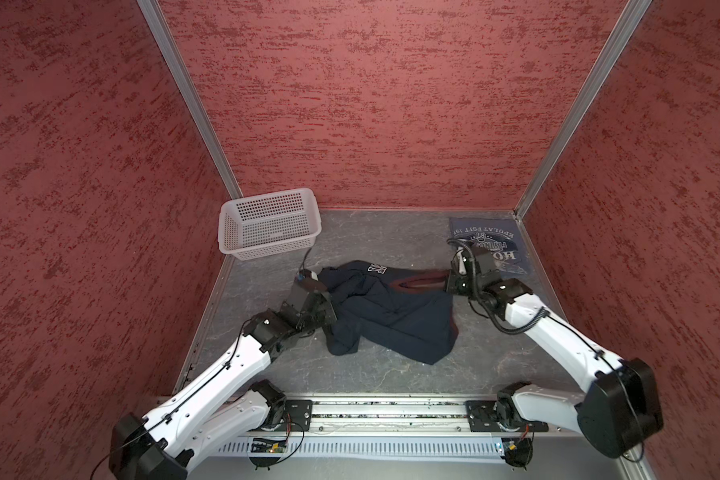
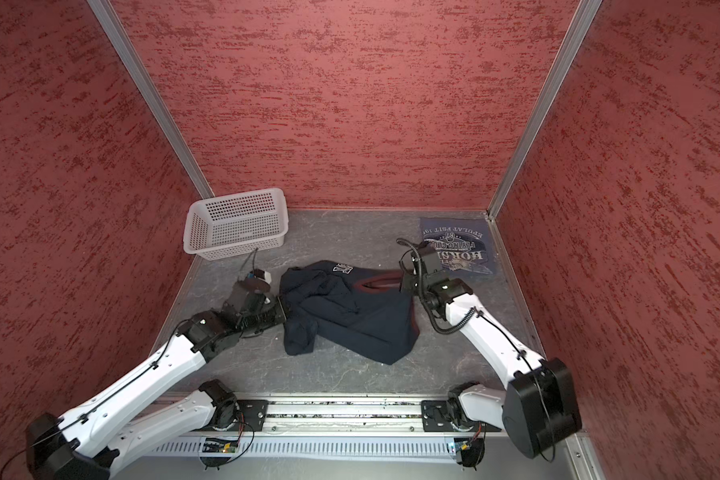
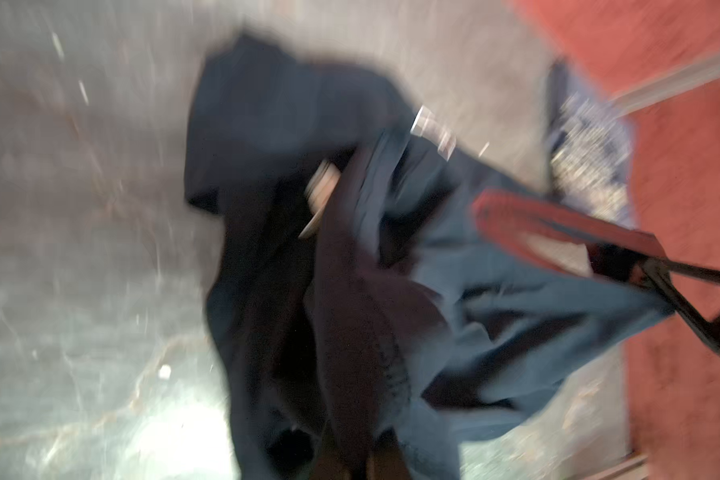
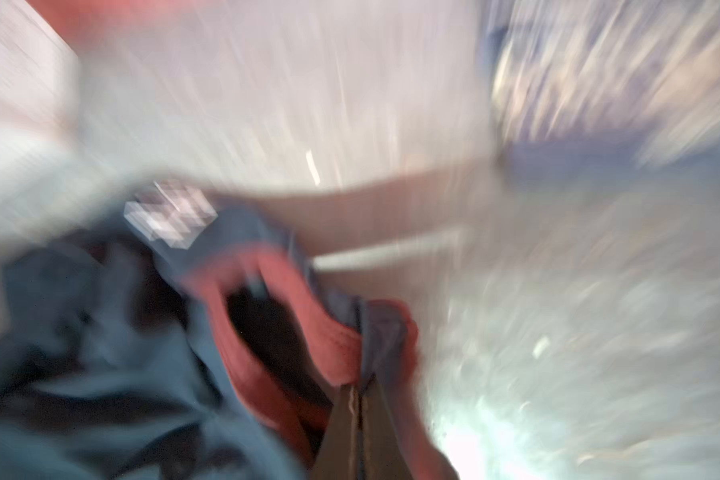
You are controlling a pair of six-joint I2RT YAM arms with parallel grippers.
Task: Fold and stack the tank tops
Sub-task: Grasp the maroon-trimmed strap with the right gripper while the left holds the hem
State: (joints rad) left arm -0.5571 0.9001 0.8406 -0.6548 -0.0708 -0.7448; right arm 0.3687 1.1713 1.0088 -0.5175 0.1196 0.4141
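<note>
Right end effector and left end effector pinch navy tank top, arms stretched low.

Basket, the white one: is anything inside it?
Inside the white basket only its holey floor shows, nothing on it. Its near wall covers a thin strip.

Motion-blurred navy tank top, wrist views
</note>
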